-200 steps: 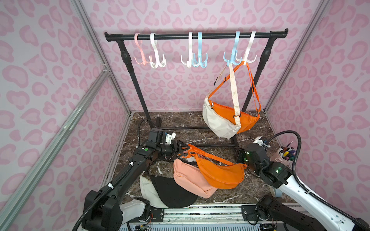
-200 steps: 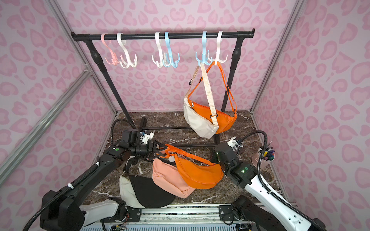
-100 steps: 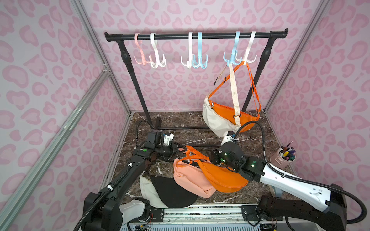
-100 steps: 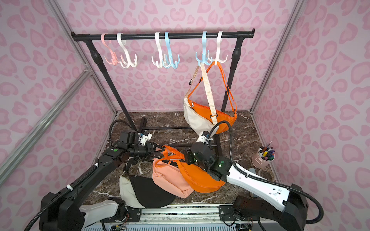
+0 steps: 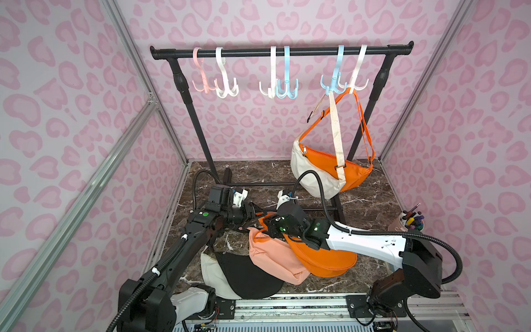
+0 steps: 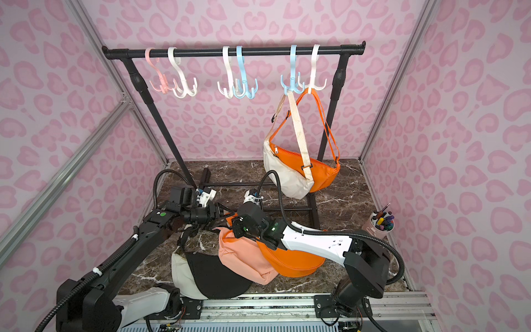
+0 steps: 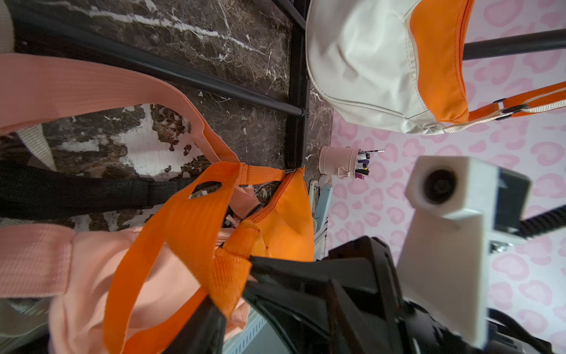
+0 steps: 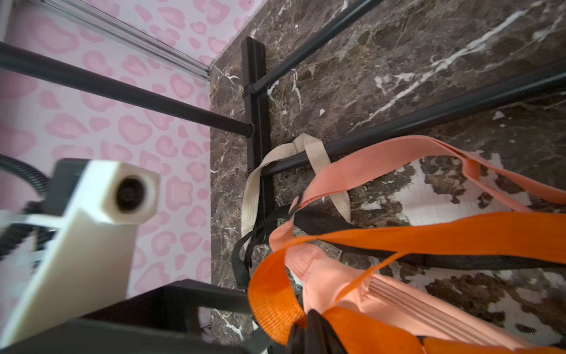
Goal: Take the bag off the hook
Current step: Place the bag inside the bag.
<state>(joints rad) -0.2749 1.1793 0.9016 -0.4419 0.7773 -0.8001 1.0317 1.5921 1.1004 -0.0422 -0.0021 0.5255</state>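
Right now your right gripper is pinched shut on the orange strap of the orange bag, which lies on the floor against the peach bag; your left gripper is half open. That strap crosses the peach strap, so pulling could snag it and drag the peach bag along.
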